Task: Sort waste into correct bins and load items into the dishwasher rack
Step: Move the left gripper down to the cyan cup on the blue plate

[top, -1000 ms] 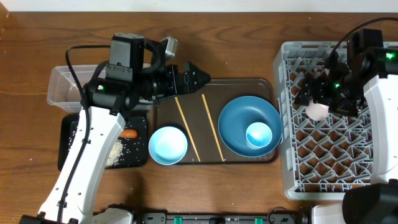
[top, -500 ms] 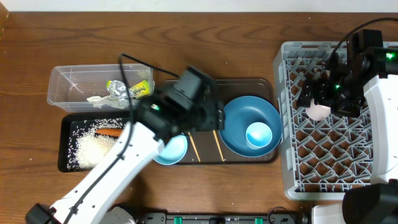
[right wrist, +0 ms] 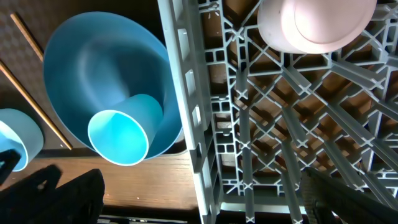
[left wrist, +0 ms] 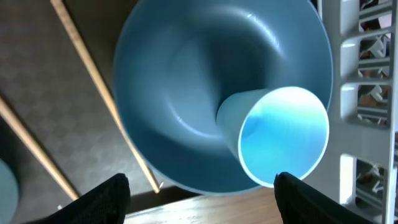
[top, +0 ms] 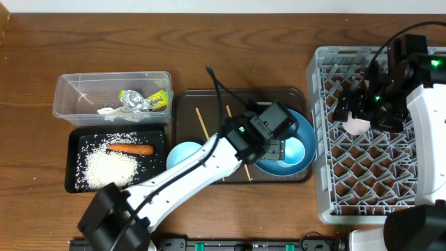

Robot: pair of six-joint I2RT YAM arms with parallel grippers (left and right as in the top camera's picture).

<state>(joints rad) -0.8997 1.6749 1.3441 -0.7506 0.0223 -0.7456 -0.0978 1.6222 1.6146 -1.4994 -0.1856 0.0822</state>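
Observation:
The large blue plate sits on the brown tray with the small light blue cup lying inside it. My left gripper hovers open over the plate's left part. In the left wrist view the cup lies on its side in the plate, beyond my empty left gripper. My right gripper hangs open above the dishwasher rack, and the pink cup rests upside down and free on the grid. Two chopsticks lie on the tray, beside the pale blue bowl.
A clear tub at the left holds a white napkin and a yellow-green wrapper. Below it the black tray carries rice and a carrot. The brown serving tray lies between bins and rack.
My left arm has swung from just right of the clear tub rightward across the brown tray to the blue plate, its jaws a little narrower. The right arm and the pink cup have stayed put.

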